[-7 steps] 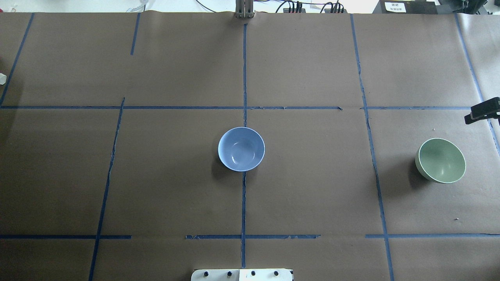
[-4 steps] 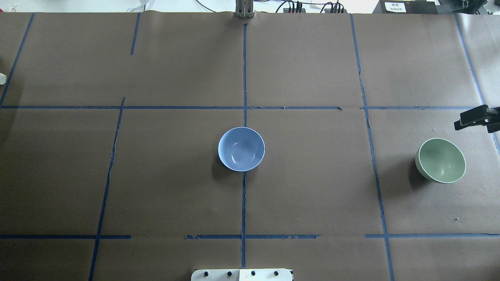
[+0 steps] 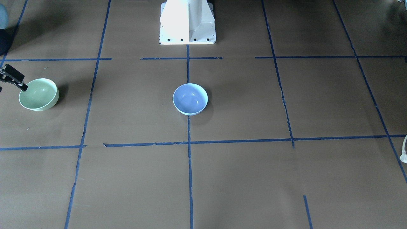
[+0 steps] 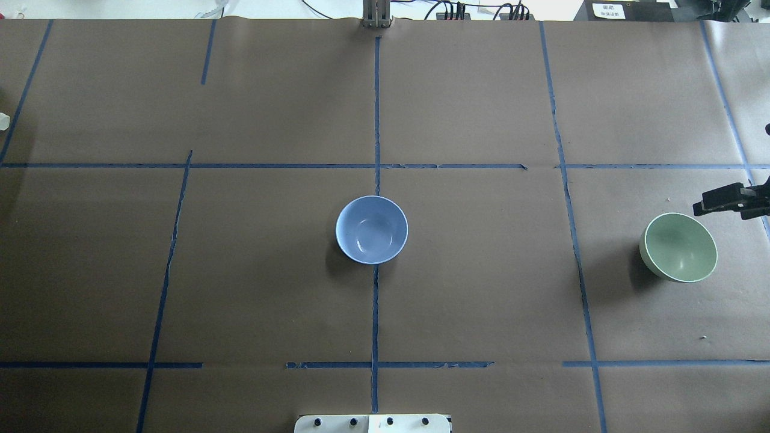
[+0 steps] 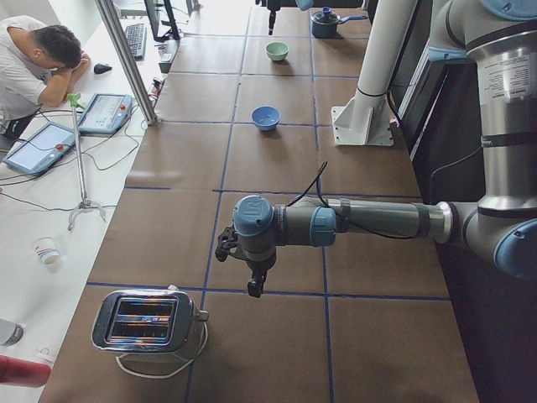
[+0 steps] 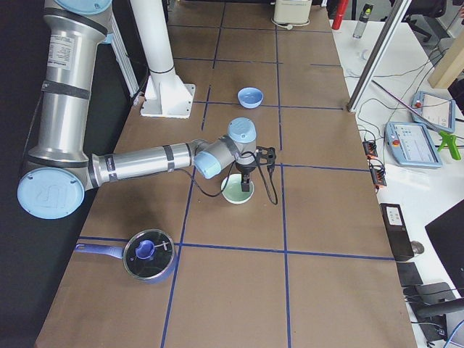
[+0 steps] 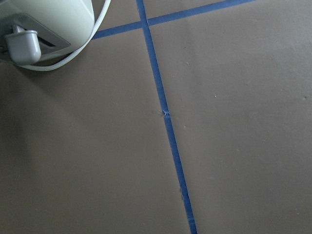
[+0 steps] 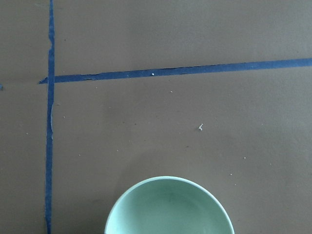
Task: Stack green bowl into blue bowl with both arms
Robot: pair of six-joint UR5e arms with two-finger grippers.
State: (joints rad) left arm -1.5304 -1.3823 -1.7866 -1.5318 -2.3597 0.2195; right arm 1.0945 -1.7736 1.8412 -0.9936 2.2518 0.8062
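The green bowl [image 4: 680, 247] sits at the overhead frame's right edge, the blue bowl [image 4: 371, 230] mid-frame on the tabletop [image 4: 481, 300]. The right pincer [image 4: 710, 203] hangs just past the green rim; apart or together, I cannot tell. It should probably straddle that rim squarely before dropping.

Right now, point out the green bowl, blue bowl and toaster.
green bowl [image 4: 680, 248], overhead exterior view, inner bottom.
blue bowl [image 4: 371, 230], overhead exterior view, inner bottom.
toaster [image 5: 144, 320], exterior left view, slotted top.
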